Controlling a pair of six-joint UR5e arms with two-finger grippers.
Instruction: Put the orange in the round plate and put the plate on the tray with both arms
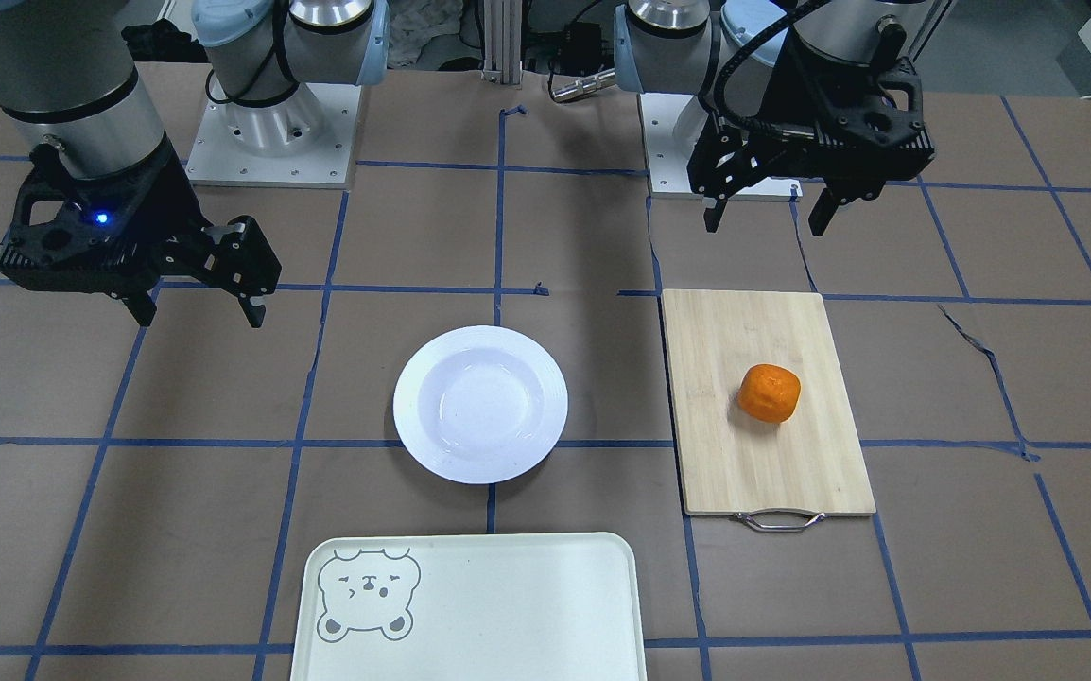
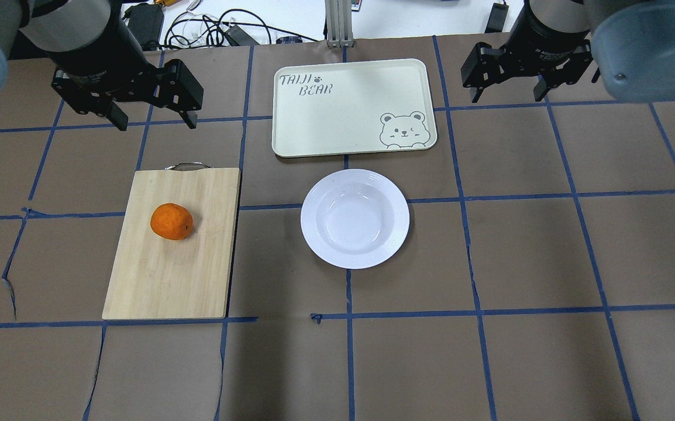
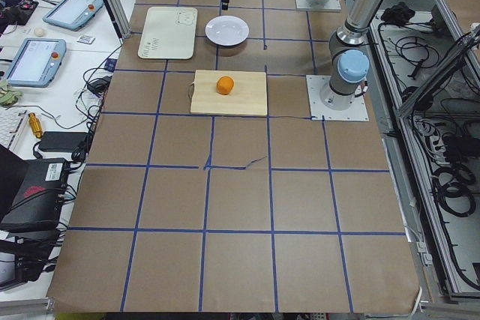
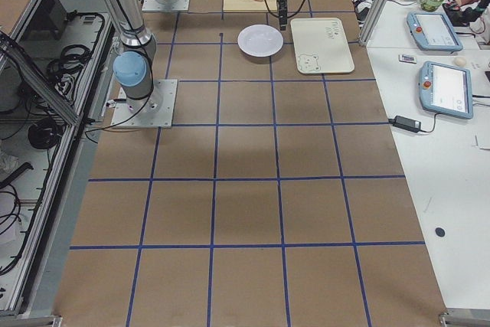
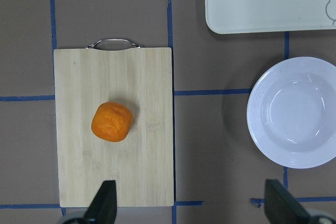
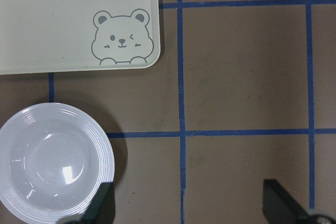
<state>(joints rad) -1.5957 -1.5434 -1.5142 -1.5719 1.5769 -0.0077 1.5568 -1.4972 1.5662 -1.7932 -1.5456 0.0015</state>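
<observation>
The orange (image 2: pixel 171 221) (image 1: pixel 770 392) (image 5: pixel 111 121) rests on a bamboo cutting board (image 2: pixel 197 275). An empty white round plate (image 2: pixel 355 218) (image 1: pixel 480 404) (image 6: pixel 52 163) sits in the middle of the table. Beyond it in the overhead view lies the cream tray (image 2: pixel 337 134) (image 1: pixel 508 605) with a bear face. My left gripper (image 2: pixel 153 120) (image 1: pixel 768 216) hangs open, high above the table near the board's middle. High to the right of the tray, my right gripper (image 2: pixel 510 93) (image 1: pixel 198 317) is open too. Neither holds anything.
Brown paper with blue tape lines covers the table. The board's metal handle (image 2: pixel 188 166) points toward the far edge. Cables (image 2: pixel 209 26) lie past that edge. The arm bases (image 1: pixel 271 132) stand at the robot's side.
</observation>
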